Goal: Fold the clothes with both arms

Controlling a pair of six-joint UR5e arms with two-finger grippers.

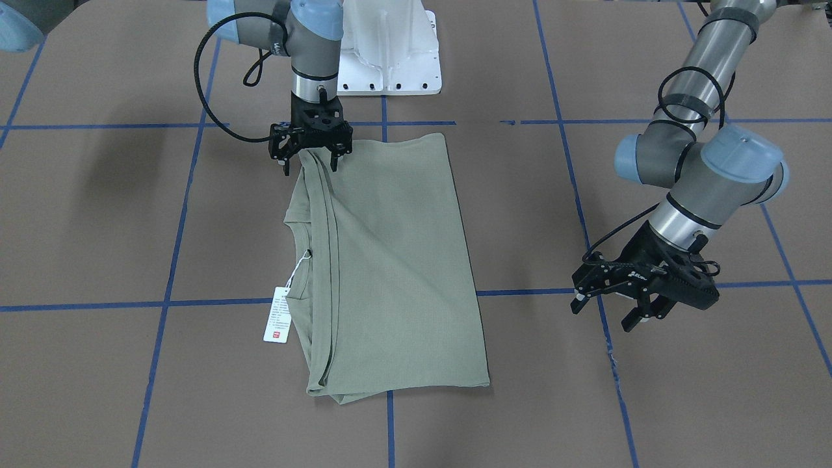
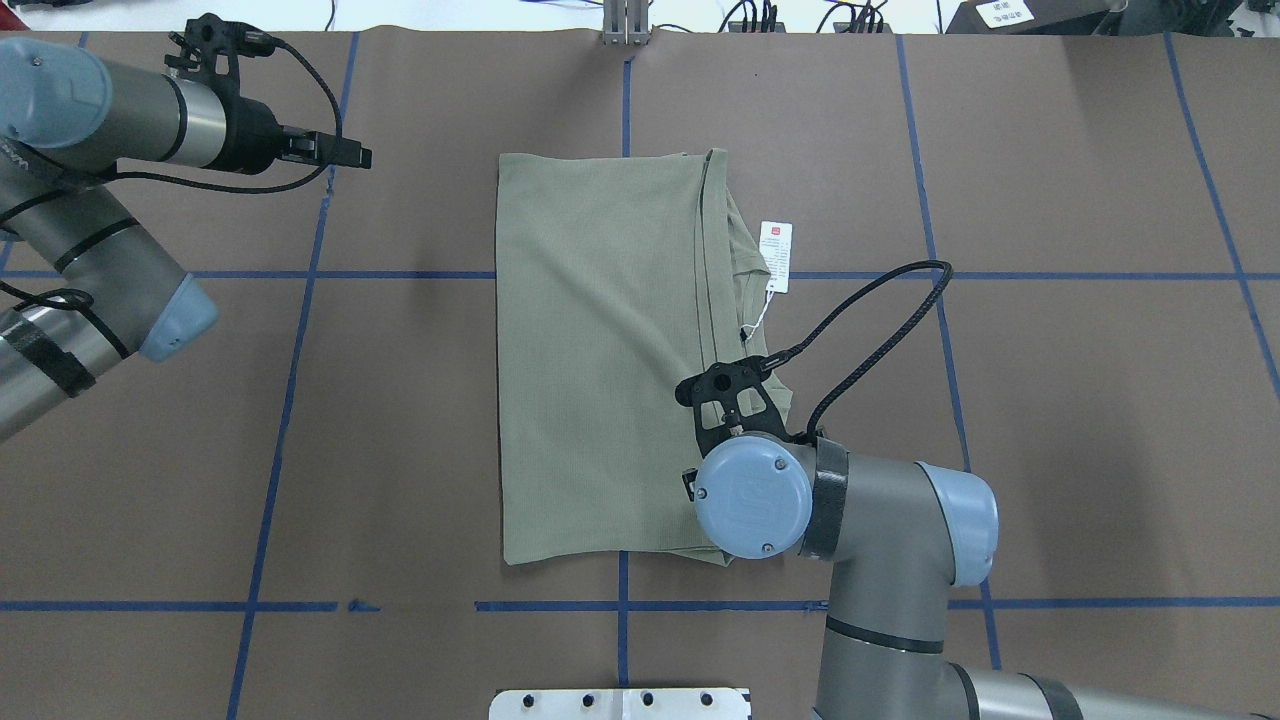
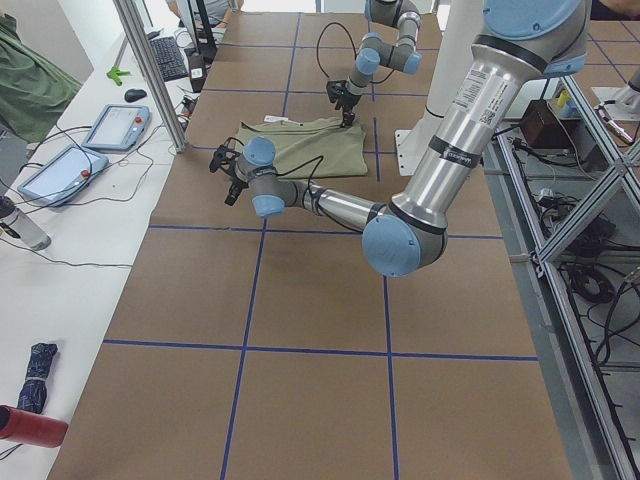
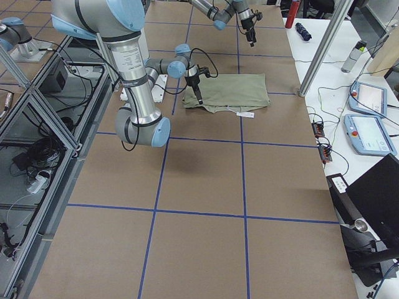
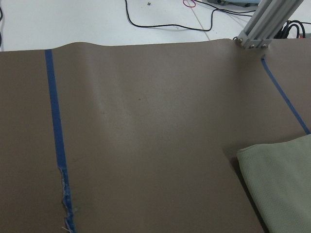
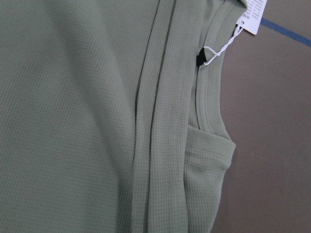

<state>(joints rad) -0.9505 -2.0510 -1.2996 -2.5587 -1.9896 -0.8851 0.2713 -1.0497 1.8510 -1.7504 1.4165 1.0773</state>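
The sage-green shirt [image 1: 390, 260] [image 2: 600, 350] lies folded into a long flat rectangle in the middle of the brown table. Its collar and white hang tag [image 1: 277, 315] [image 2: 776, 255] stick out along one long side. My right gripper [image 1: 309, 162] hovers over the shirt's corner nearest the robot base. It is open, its fingers straddling the folded edge there. The right wrist view shows mostly shirt folds [image 6: 73, 121] and the tag string. My left gripper [image 1: 604, 312] is open and empty, off the shirt's other long side. One shirt corner [image 5: 282, 184] appears in the left wrist view.
The white pedestal base [image 1: 390, 58] stands at the table's robot edge. Blue tape lines [image 1: 169, 302] grid the brown surface. A side bench with tablets [image 3: 115, 125] and an aluminium post [image 3: 150, 70] runs along the far edge.
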